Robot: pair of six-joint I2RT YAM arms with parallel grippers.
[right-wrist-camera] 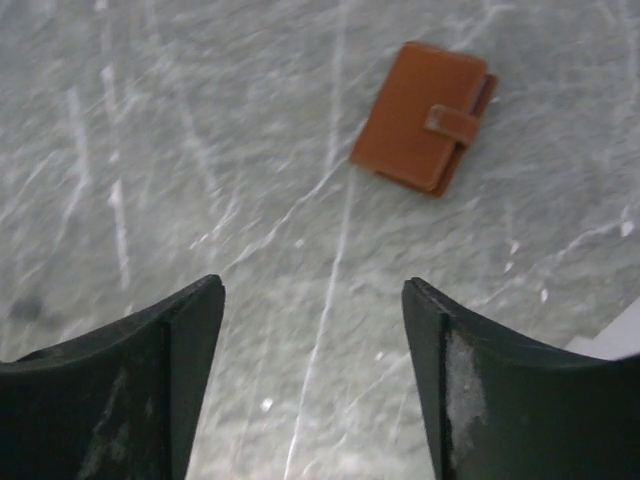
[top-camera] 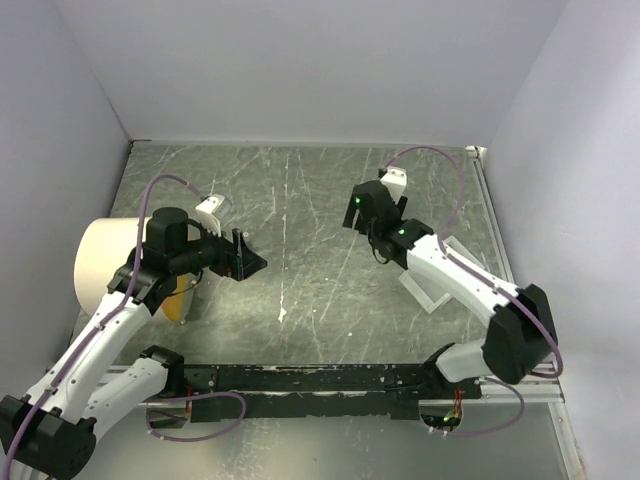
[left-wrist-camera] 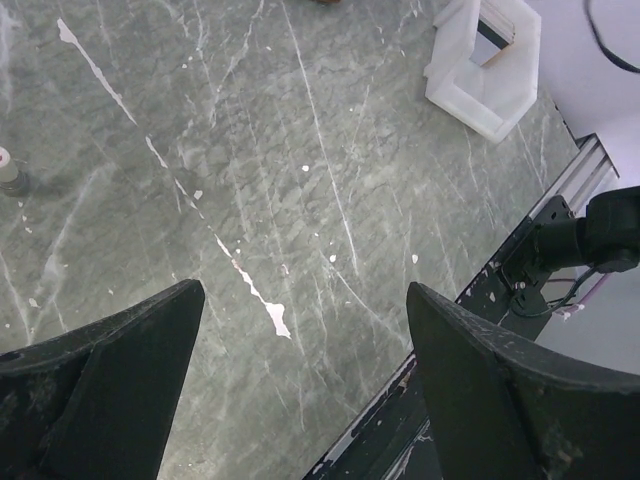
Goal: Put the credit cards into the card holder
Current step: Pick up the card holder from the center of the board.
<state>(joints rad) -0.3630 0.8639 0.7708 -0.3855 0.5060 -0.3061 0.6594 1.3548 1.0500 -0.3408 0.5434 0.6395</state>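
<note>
A: Nearest, your right end effector (right-wrist-camera: 312,290): state?
B: Spread wide, empty; your left end effector (left-wrist-camera: 300,300) likewise.
A: And the small brown leather card holder (right-wrist-camera: 425,118)?
B: Closed, flat on the grey marbled surface (right-wrist-camera: 150,150), beyond the right end effector, apart from it.

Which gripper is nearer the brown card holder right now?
Right. The right gripper hangs open just short of the card holder; the left gripper sits farther off across the table.

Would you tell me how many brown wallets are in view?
1. The card holder lies closed on the table, ahead of the right tool; the top view does not show it, so others may be hidden.
</note>
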